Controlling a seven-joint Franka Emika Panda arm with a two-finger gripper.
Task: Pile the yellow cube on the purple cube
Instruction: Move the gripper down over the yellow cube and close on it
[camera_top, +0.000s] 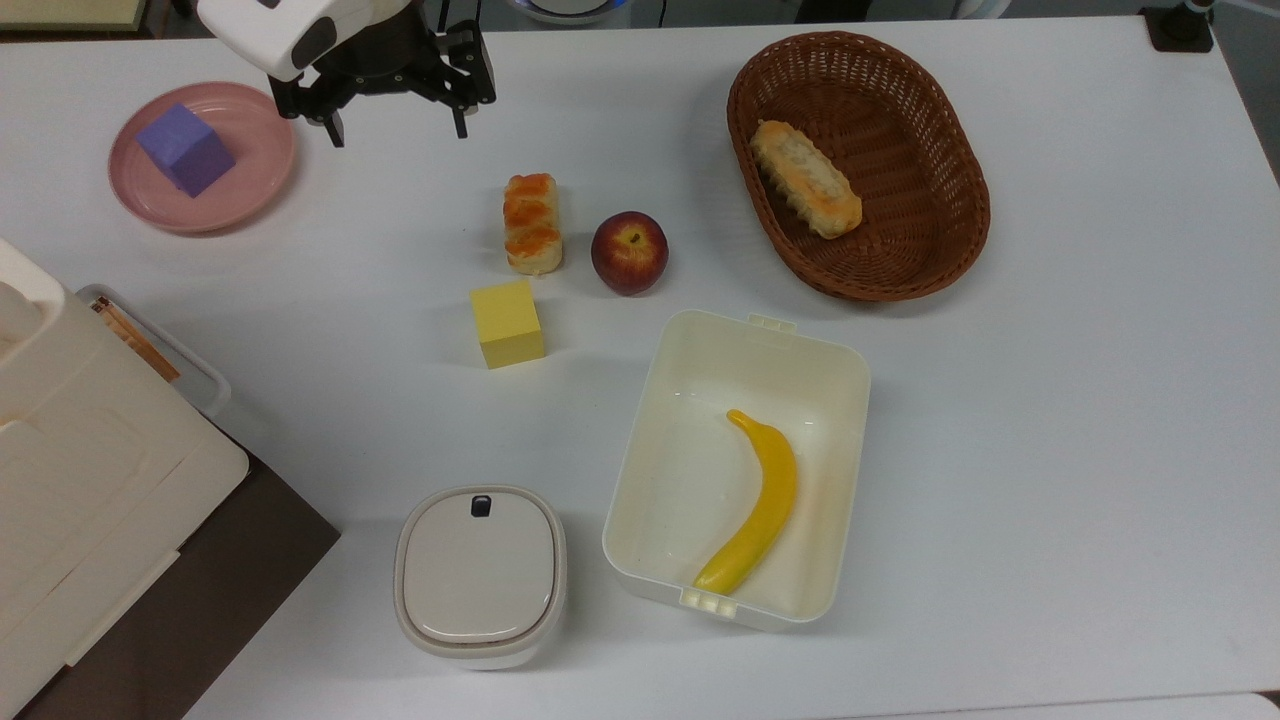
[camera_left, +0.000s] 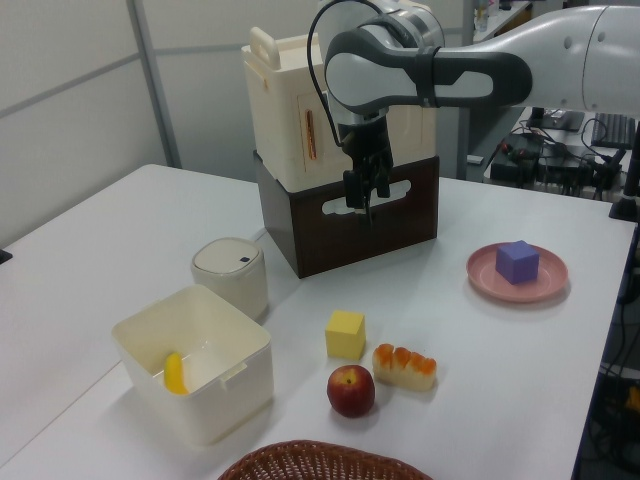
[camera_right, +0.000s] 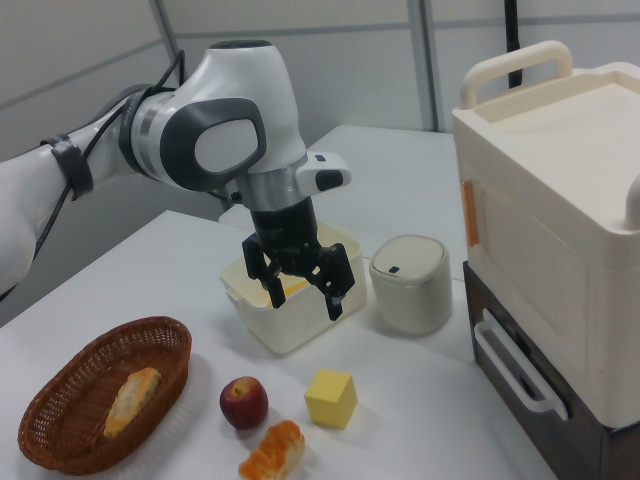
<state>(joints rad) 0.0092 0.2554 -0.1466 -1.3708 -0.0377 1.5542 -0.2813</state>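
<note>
Gripper (camera_top: 397, 128): fingers spread, empty, raised above the table (camera_top: 1050, 420) near its far edge in the top view, between the pink plate (camera_top: 150, 205) and the glazed bread roll (camera_top: 532, 222).

Purple cube (camera_top: 186, 149): on the pink plate, by the top view's upper left corner of the table.

Yellow cube (camera_top: 508, 322): bare tabletop, mid-table, just below the roll, near the red apple (camera_top: 629, 252); well apart from the gripper.

Also present: cream tub (camera_top: 640, 540) holding a banana (camera_top: 757, 503); lidded canister (camera_top: 480, 574); wicker basket (camera_top: 960, 240) with a pastry (camera_top: 806, 179).

Step in hand, judged: approach the yellow cube. Advice: descend centred, fingers square across two flat faces, clearing roll and apple.
</note>
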